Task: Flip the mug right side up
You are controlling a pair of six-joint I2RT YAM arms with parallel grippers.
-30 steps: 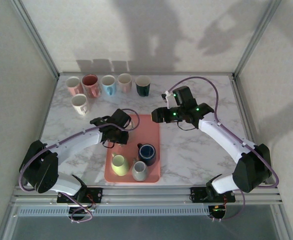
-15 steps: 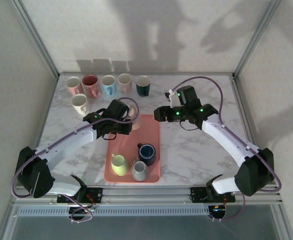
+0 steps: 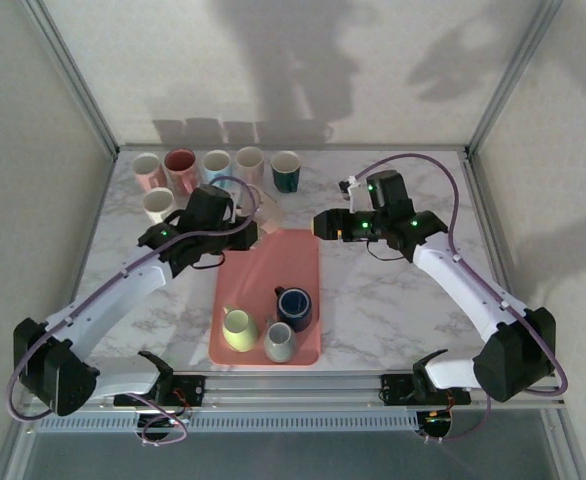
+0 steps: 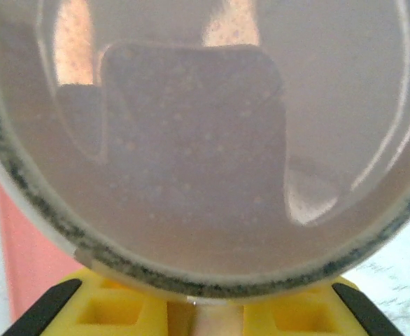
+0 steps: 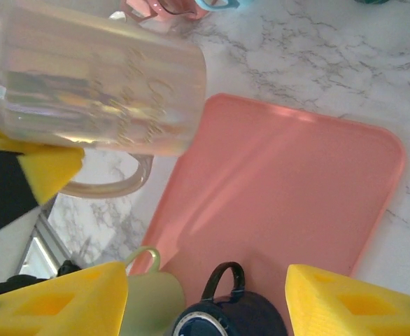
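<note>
So the left gripper [image 3: 240, 223] has its jaws pinched tight on the pale pink mug [image 5: 100, 91], lying sideways in the air by the pink tray [image 5: 282, 189], upper left corner. The right gripper [image 3: 321, 222] has its jaws open, empty. I'd close the right gripper on the mug in the air (mouth probably rightward now), then let go with the left.

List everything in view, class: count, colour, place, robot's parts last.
tray: one, salmon pink, centre.
clear mug: one, pale pink, held at tray's far left corner.
green mug: one, light green, tray's near end.
grey mug: one, grey, beside it.
navy mug: one, dark blue, behind the grey.
back-row mugs: five, pinkish white, red, light blue, cream, dark green, far edge.
white mug: one, white, before that row's left end.
table: one, white marble.
left hand: one, black and yellow, shut on the clear mug.
right hand: one, same colours, open, over tray's far right corner.
</note>
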